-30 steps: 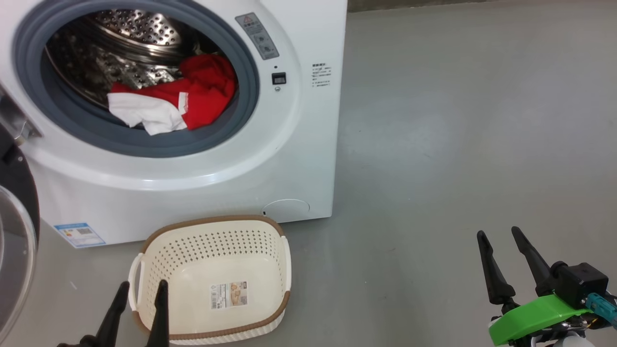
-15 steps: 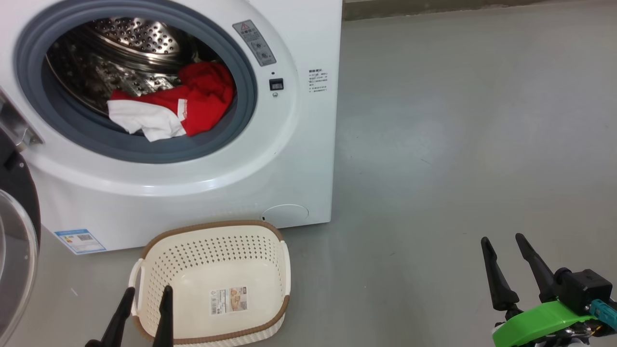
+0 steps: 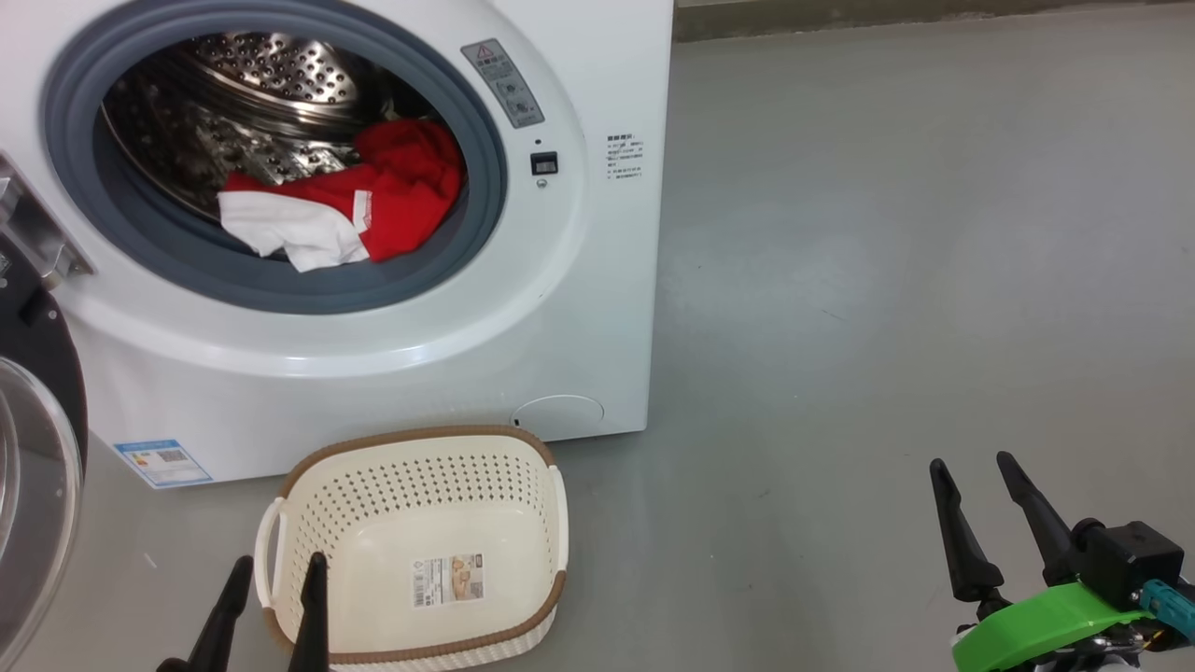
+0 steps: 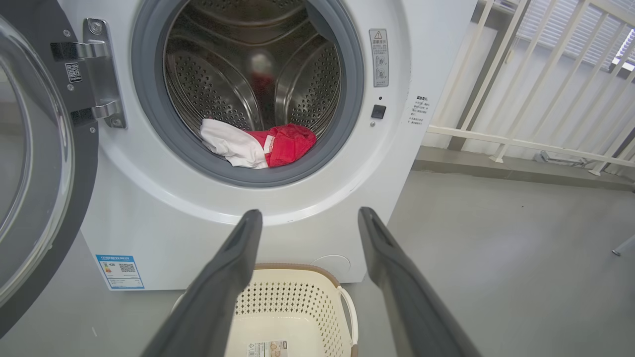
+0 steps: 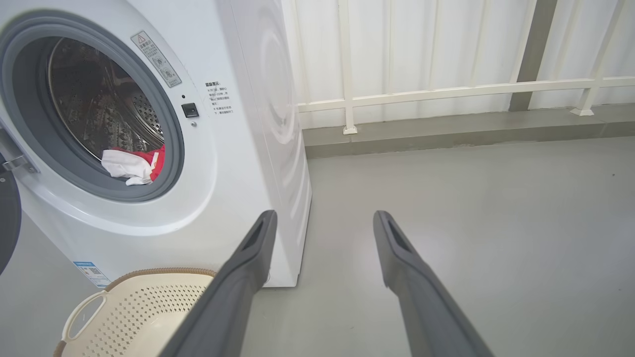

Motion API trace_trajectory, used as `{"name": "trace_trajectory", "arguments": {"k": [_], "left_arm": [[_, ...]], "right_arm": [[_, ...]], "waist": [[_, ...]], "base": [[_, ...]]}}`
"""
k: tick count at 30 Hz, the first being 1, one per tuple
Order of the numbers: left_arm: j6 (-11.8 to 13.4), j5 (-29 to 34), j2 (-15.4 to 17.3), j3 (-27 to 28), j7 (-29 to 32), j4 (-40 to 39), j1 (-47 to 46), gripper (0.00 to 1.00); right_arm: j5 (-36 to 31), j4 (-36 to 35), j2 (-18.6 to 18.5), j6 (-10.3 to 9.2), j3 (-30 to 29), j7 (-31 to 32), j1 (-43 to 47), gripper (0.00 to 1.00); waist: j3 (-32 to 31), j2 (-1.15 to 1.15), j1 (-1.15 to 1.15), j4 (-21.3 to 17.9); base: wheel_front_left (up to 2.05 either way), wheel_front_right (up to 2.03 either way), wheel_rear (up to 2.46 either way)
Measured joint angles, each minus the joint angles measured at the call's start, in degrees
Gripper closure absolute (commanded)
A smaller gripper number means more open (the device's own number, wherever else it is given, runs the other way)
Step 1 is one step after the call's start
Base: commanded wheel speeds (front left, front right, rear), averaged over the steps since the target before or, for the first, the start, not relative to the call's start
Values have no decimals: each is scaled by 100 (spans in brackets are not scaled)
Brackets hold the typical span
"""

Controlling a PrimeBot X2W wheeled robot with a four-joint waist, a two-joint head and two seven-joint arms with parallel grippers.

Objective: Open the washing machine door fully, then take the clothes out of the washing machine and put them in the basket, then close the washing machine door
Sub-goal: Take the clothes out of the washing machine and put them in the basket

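The white washing machine (image 3: 560, 308) stands open, and its black-rimmed glass door (image 3: 33, 467) is swung out to the left. Red and white clothes (image 3: 345, 210) lie at the front of the steel drum, against the grey rubber ring. In the left wrist view the same clothes (image 4: 260, 146) rest on the drum's lower lip, beside the hinged door (image 4: 34, 163). The cream basket (image 3: 308, 523) sits on the floor before the machine, with nothing in it but its label. My left gripper (image 3: 275, 565) is open over the basket's near left corner. My right gripper (image 3: 976, 467) is open above bare floor, far right.
Grey floor (image 3: 887, 261) spreads to the right of the machine. A white railing (image 5: 446, 91) and a low kerb run along the back behind it. A blue label sticker (image 3: 161, 460) marks the machine's lower left corner.
The whole head picture has shifted slightly, so the camera moved. Both grippers stay open at the bottom of the view, and the clothes, basket and door keep their places.
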Motion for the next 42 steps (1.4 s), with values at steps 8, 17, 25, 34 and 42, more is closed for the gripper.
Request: {"name": "trace_trajectory", "arguments": {"k": [8,17,25,34,42], "left_arm": [[0,-1,-3,32,0,-2,-1,0],[0,-8,-1,21,0,-1,-8,0],[0,-9,4,26,0,30,-38,0],[0,345,-43,145,0,233,-252,0],[0,345,-71,140,0,264,-265,0]], "right_arm": [[-8,-2,-1,0,24,0,0,0],[-57,-7,-2,0,31,0,-1,0],[-57,-13,1,0,57,0,-3,0],[-99,-19,5,0,74,0,-13,0],[-99,-18,5,0,81,0,-16,0]], "waist": [[22,0,0,13],[95,0,0,40],[156,0,0,53],[206,0,0,77],[217,0,0,88]], "base": [[2,-7,5],[72,-119,47],[106,-147,40],[50,-50,0],[0,0,0]]}}
